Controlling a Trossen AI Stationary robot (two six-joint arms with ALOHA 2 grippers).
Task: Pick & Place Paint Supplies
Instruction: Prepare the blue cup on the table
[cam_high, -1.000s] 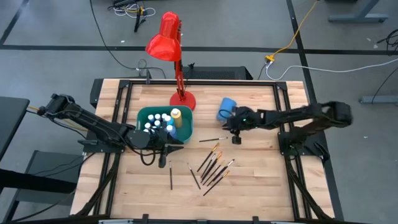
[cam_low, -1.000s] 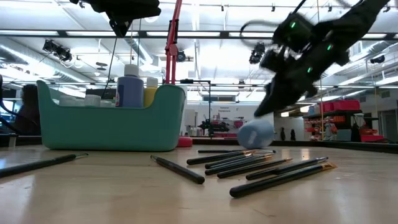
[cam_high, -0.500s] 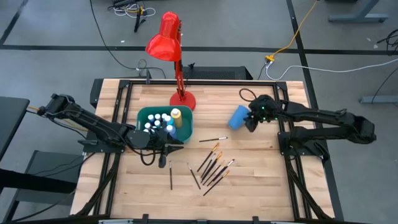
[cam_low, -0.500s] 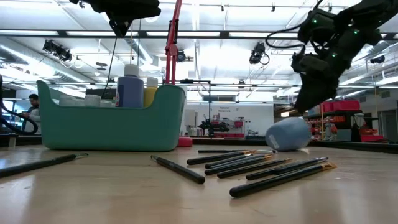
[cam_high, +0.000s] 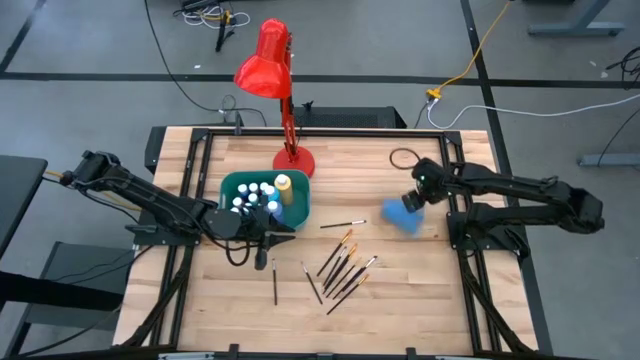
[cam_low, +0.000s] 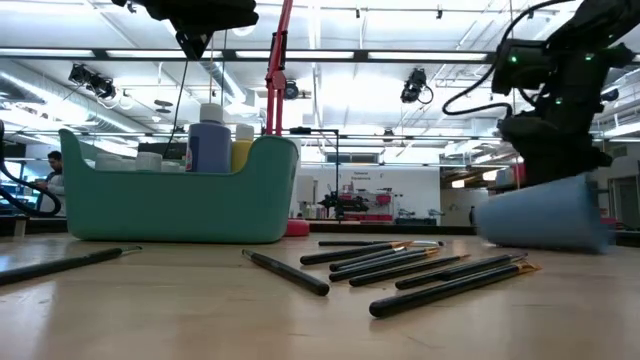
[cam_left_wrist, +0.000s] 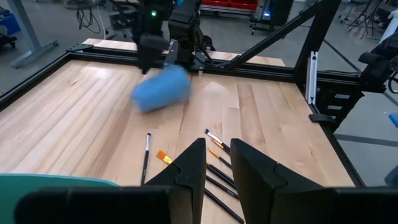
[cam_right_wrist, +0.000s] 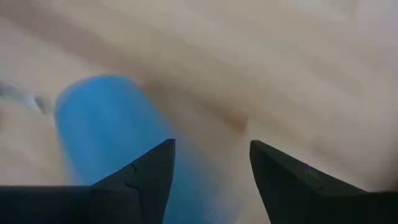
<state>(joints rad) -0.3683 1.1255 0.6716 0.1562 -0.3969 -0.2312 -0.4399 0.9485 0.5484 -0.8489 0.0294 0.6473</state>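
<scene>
Starting at the left edge: left arm reaches in over the table (cam_high: 400, 290); left gripper (cam_high: 262, 248) sits just beside the bin's near wall, fingers (cam_left_wrist: 189, 168) a narrow gap apart, nothing between them.

Bin (cam_high: 230, 185), left of centre, teal: holds white-capped bottles (cam_high: 258, 194) and one yellow bottle (cam_high: 284, 184). Lamp (cam_high: 270, 70), red, with its base touching the bin's far right corner.

Loose brush (cam_high: 274, 284), alone, near the left gripper, bare wood around it.

Brushes (cam_high: 343, 268), centre: a fanned cluster of thin dark handles, some touching or crossing. One more brush (cam_high: 343, 224) lies apart, between the cluster and the bin.

Cup (cam_high: 402, 217), blue, on its side right of the brushes, blurred; free of both grippers.

Right gripper (cam_high: 420, 190), just beyond the cup towards the far edge, jaws spread wide and empty; the cup shows partly behind one finger (cam_right_wrist: 134, 180).

Open wood: the near strip below the brushes, and the far right corner.
</scene>
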